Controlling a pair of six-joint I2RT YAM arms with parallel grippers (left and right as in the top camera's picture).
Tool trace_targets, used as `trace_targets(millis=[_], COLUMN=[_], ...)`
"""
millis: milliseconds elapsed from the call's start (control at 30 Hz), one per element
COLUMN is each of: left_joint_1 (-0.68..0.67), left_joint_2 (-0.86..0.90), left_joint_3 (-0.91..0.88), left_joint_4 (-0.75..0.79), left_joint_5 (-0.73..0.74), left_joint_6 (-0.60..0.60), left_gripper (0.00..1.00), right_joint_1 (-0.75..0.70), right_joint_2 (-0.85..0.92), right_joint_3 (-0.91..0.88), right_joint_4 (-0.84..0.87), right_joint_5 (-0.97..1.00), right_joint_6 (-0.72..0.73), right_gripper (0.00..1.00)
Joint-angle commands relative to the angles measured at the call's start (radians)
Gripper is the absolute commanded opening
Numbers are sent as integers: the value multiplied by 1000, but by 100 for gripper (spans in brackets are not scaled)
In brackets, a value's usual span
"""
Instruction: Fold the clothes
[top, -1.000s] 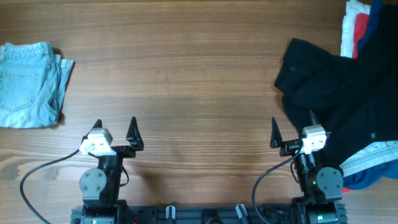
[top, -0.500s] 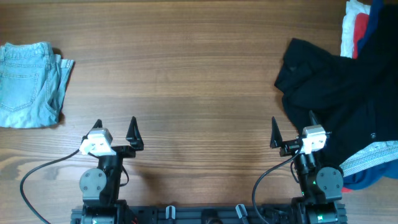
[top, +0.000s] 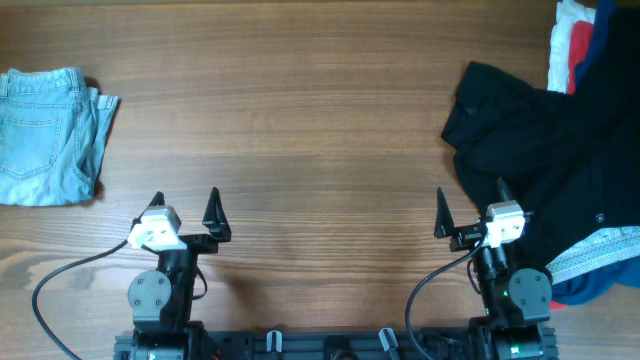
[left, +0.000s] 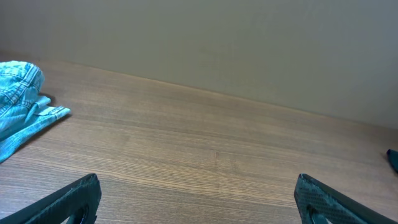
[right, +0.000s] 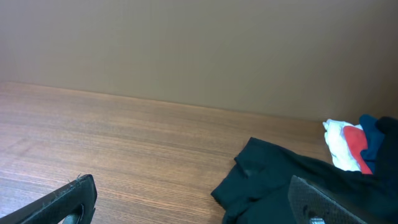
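Note:
A large crumpled black garment (top: 545, 140) lies at the right of the table, with a pale patterned band (top: 598, 250) at its lower right; it also shows in the right wrist view (right: 273, 180). White, red and blue clothes (top: 575, 40) lie at the far right corner and show in the right wrist view (right: 351, 143). My right gripper (top: 470, 205) is open and empty at the black garment's left edge. My left gripper (top: 185, 208) is open and empty over bare wood.
Folded light-blue jeans (top: 45, 135) lie at the left edge, also seen in the left wrist view (left: 18, 99). A blue cloth (top: 590, 288) peeks out under the patterned band. The wooden table (top: 300, 120) spans the view.

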Motion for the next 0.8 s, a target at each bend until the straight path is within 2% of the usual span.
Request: trace_targets(millis=[0, 700, 767], left_joint_1=[7, 7, 7], left_joint_2=[-11, -11, -11], left_joint_3=[-5, -5, -4], left_joint_4=[-4, 0, 0], left_joint_5=[16, 23, 23], left_joint_6=[2, -3, -3], left_gripper=[100, 100, 100], right_joint_1=[-8, -8, -8], right_joint_2=[-9, -9, -9], right_joint_3=[-2, -2, -1], right_joint_4=[2, 3, 4], right_joint_5=[-16, -16, -16], right_joint_6=[11, 14, 54], right_gripper=[99, 100, 100])
